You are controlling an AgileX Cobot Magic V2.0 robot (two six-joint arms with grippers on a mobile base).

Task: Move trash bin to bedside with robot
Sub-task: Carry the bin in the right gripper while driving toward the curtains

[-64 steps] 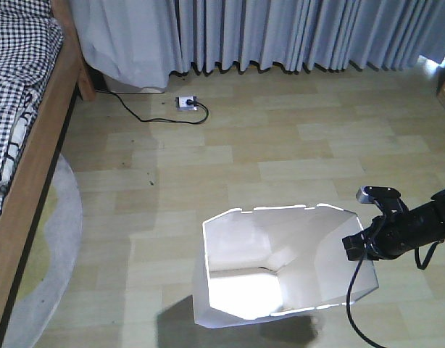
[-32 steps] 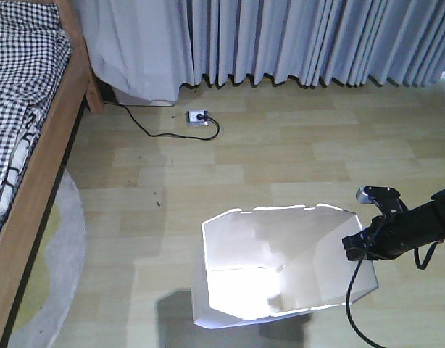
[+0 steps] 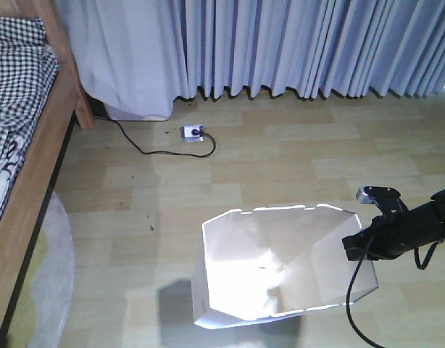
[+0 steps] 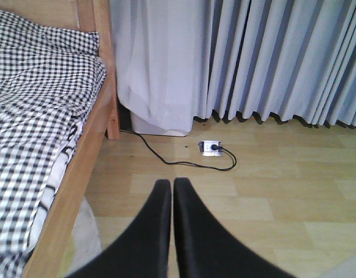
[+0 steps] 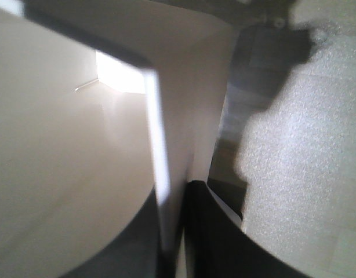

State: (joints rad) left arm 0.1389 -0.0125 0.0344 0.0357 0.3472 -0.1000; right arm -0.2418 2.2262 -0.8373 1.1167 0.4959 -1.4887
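Note:
The white trash bin [image 3: 280,264] hangs low in the front view, its octagonal rim facing up, cream inside. My right gripper [image 3: 359,246] is shut on the bin's right rim; in the right wrist view the thin wall [image 5: 160,168] runs between the black fingers [image 5: 210,231]. The bed [image 3: 30,145], with its light-brown wooden frame and checked bedding, is at the far left, well apart from the bin. In the left wrist view my left gripper [image 4: 171,188] is shut and empty, held above the floor beside the bed [image 4: 44,127].
Grey curtains [image 3: 280,43] hang along the far wall. A white power strip [image 3: 191,133] with a black cable lies on the wooden floor below them. A round grey-and-yellow rug [image 3: 41,290] lies beside the bed. A black cable [image 3: 353,312] trails from my right arm.
The whole view has shifted: curtains, power strip and bed have slid in the picture, while the bin and right gripper keep their place in frame. The grip is unchanged.

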